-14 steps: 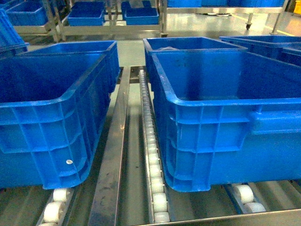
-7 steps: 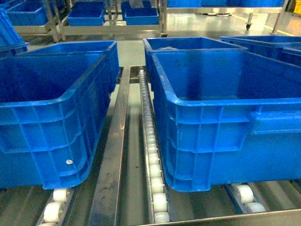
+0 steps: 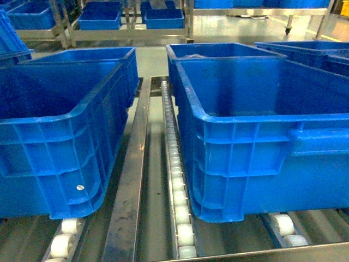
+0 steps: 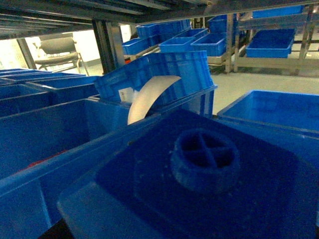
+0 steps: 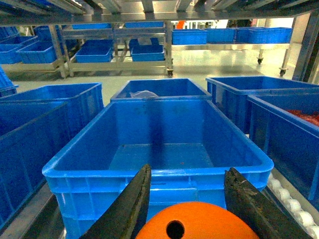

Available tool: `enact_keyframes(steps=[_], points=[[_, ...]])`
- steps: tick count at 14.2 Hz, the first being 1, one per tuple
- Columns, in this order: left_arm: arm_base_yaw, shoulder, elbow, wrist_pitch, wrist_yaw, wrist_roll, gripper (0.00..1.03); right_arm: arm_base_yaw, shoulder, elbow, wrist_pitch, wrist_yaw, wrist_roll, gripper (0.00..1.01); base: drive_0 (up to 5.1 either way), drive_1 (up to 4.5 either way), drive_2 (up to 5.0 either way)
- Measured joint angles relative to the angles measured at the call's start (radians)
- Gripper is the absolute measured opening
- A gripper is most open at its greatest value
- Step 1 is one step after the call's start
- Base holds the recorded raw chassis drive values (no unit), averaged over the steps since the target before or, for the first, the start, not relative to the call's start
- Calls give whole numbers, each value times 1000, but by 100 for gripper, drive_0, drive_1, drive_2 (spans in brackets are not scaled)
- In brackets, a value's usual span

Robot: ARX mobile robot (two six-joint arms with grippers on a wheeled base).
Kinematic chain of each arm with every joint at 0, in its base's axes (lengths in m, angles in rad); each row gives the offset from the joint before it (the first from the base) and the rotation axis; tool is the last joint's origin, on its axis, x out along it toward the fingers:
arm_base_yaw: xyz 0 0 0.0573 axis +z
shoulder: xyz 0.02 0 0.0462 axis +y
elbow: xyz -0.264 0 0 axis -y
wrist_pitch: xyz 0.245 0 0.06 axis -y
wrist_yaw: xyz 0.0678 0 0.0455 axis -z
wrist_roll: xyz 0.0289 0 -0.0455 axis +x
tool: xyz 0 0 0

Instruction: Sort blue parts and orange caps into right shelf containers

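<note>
A: Start at the right claw [image 5: 187,199]. What's in it?

B: An orange cap [image 5: 197,221], flat top up with one small hole showing. The two dark fingers [image 5: 130,204] stand spread on either side of it; the cap sits low between them at 6 o'clock of the wrist view. Whether the pads actually press its sides is cut off by the frame edge, so I can't tell if it's clamped.

A: And beyond the cap?

B: At 12 o'clock from it, a big blue crate [image 5: 159,169], seemingly empty inside. Behind that a second crate [image 5: 159,87] with something pale in it. At 3 o'clock another crate [image 5: 286,129] shows red bits at its far edge.

A: Left claw?

B: Barely visible itself. Its camera is filled by a dark blue part [image 4: 204,159] with a round cross-ribbed boss, very close to the lens. Whether it's held, I can't tell. A white curved strip [image 4: 147,97] rises behind it at 11 o'clock.

A: Head view?

B: Two crates on the shelf [image 3: 133,185], left [image 3: 52,164] and right [image 3: 262,164], with a line of white rollers [image 3: 177,180] between them. No arm in sight.
</note>
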Motion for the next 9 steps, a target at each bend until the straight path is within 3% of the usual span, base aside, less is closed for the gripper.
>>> enact_keyframes(steps=[9], points=[[47, 128, 79, 2, 45, -10, 59, 0, 0, 0, 0, 0, 0, 40, 0, 0, 0]])
